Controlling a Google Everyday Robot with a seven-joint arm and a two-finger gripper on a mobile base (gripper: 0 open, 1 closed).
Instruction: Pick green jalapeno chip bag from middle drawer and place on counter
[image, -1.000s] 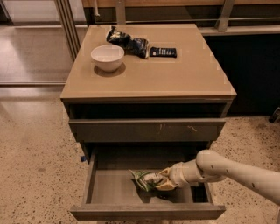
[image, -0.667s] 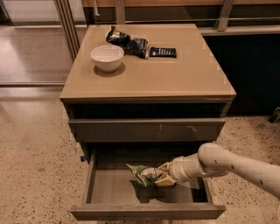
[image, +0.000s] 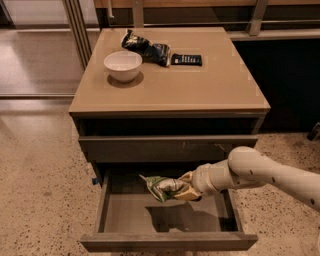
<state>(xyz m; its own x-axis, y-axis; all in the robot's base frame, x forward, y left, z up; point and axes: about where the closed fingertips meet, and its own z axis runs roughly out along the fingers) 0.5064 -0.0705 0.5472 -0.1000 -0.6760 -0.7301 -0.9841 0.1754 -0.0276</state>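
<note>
The green jalapeno chip bag (image: 162, 187) hangs in the air above the floor of the open middle drawer (image: 167, 242), casting a shadow on the grey floor below. My gripper (image: 184, 190) reaches in from the right on a white arm and is shut on the bag's right end. The bag sits a little below the level of the drawer front above it. The tan counter (image: 180, 85) is the cabinet's top, well above the bag.
On the counter stand a white bowl (image: 123, 65), a black-and-blue snack bag (image: 146, 48) and a flat black packet (image: 186, 59). A closed grey drawer front (image: 165, 148) with pale scratches sits just above the open drawer. Speckled floor surrounds the cabinet.
The gripper has lifted the chip bag off the drawer floor and carried it upward and slightly left; the arm has risen with it.
</note>
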